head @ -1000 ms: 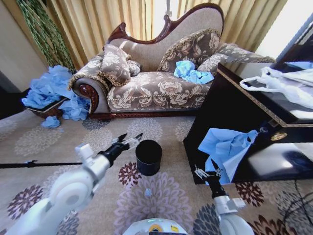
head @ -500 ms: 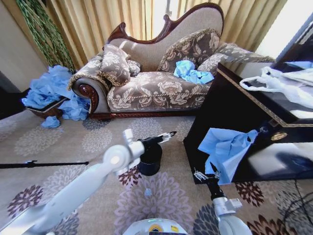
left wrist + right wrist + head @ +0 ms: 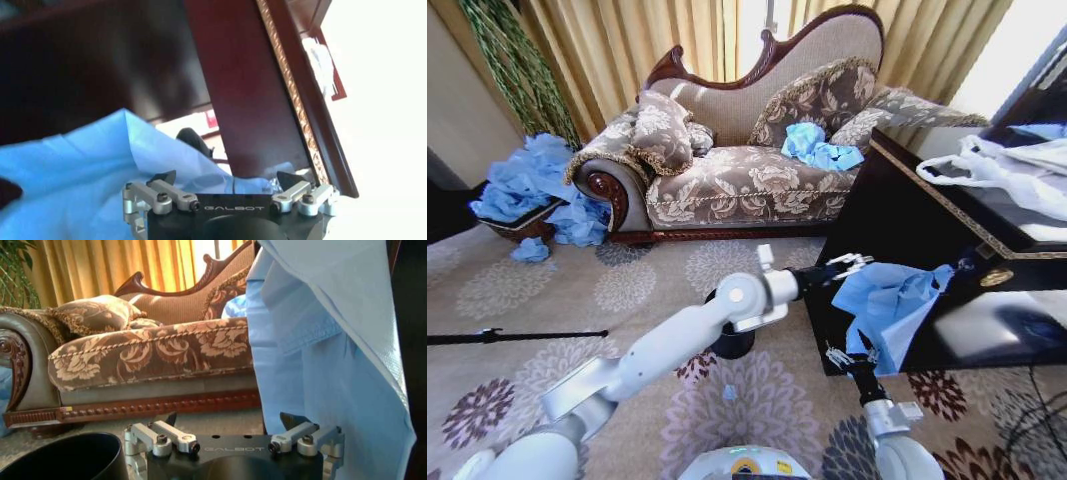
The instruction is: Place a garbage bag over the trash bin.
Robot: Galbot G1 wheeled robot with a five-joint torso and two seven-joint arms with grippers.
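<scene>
A light-blue garbage bag hangs down the front of a dark cabinet. My left arm reaches across the floor, and its gripper stands open at the bag's upper left edge. In the left wrist view, the garbage bag lies just beyond the open left gripper. My right gripper is open at the bag's lower left edge. The right wrist view has the garbage bag hanging beside the right gripper. The black trash bin stands on the carpet, mostly hidden behind my left arm; its rim is close by.
A patterned sofa stands behind, with more blue bags on its seat. A heap of blue bags fills a basket at the far left. White plastic bags lie on the cabinet top. A thin black rod crosses the carpet at left.
My left arm has swung to the right, from beside the trash bin over to the garbage bag on the cabinet. The right gripper has hardly moved.
</scene>
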